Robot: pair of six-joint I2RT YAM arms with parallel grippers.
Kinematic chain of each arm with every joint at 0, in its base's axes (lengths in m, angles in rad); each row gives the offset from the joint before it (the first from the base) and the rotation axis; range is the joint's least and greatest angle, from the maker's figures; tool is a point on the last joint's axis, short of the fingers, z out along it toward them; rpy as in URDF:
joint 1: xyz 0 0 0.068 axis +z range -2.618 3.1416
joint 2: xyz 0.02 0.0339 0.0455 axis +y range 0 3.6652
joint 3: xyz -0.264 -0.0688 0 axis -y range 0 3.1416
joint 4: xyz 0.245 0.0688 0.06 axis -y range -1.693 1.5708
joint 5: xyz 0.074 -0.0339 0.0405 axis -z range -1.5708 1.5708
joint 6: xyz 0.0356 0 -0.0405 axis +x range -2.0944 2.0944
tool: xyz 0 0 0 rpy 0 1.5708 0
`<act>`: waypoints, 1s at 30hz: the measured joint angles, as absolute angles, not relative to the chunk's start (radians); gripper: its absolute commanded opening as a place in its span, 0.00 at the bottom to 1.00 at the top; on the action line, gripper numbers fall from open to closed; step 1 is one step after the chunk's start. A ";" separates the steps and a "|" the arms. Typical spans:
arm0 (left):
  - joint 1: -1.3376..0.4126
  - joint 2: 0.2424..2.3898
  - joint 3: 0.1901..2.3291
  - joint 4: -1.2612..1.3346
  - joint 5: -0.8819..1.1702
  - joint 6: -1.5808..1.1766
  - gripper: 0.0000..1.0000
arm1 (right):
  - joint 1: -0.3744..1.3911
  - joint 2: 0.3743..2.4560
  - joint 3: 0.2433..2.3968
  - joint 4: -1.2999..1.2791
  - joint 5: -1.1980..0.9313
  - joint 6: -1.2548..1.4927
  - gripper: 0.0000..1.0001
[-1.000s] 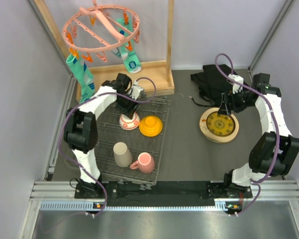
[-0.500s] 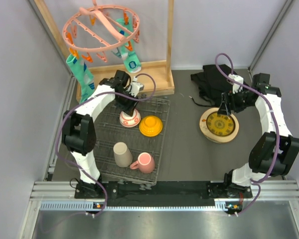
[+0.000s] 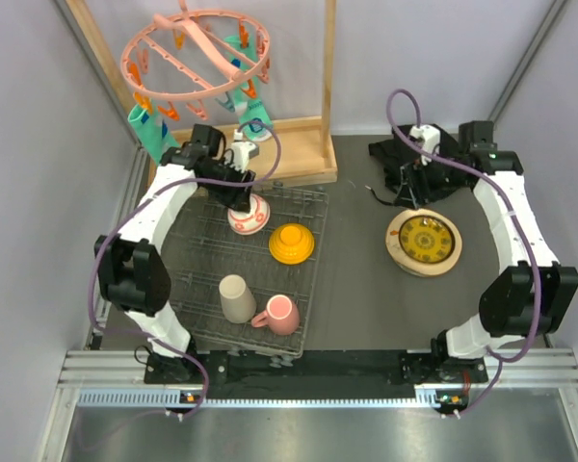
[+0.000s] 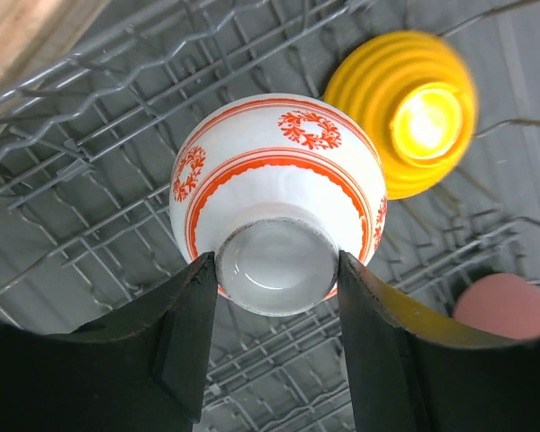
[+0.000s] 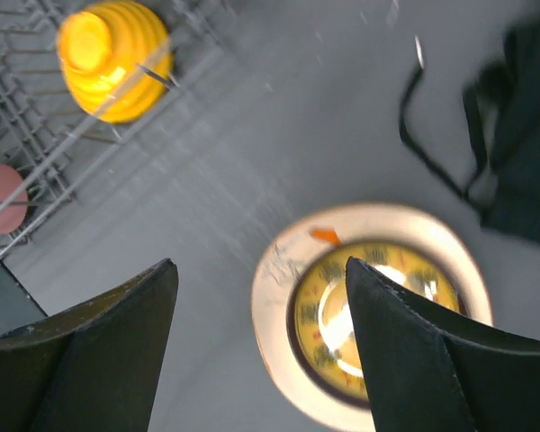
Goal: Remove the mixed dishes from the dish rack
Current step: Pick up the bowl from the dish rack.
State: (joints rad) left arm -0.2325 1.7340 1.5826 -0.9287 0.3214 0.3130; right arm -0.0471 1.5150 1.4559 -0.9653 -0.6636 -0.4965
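My left gripper (image 3: 241,197) (image 4: 275,270) is shut on the foot ring of the upside-down red-white bowl (image 3: 249,218) (image 4: 279,171), over the far end of the dish rack (image 3: 204,252) (image 4: 81,189). Also in the rack are the orange bowl (image 3: 292,243) (image 4: 414,108) (image 5: 112,58), the beige cup (image 3: 237,297) and the pink mug (image 3: 279,314) (image 4: 508,301). On the table to the right, the yellow patterned plate (image 3: 425,240) (image 5: 337,315) lies on the cream plate (image 3: 397,246) (image 5: 274,288). My right gripper (image 3: 419,185) (image 5: 261,265) hangs open and empty above them.
A black cloth bag (image 3: 405,154) (image 5: 522,135) lies behind the plates at the back right. A wooden frame (image 3: 308,144) with a pink peg hanger (image 3: 197,53) and hanging socks stands just behind the rack. Grey walls close in both sides.
The left arm swung toward the back left, carrying the red-white bowl a little farther back. The right gripper pulled up and back-left from the yellow plate, opening slightly.
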 measured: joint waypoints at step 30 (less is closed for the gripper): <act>-0.109 1.575 1.203 0.412 1.333 -0.979 0.00 | 0.275 1.610 1.612 -0.601 -0.945 -0.167 0.77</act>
State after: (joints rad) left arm -0.1089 1.5745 1.2026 0.4122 1.3334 -0.9791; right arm 0.2749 1.6096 1.6123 -0.6014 -0.9447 -0.1665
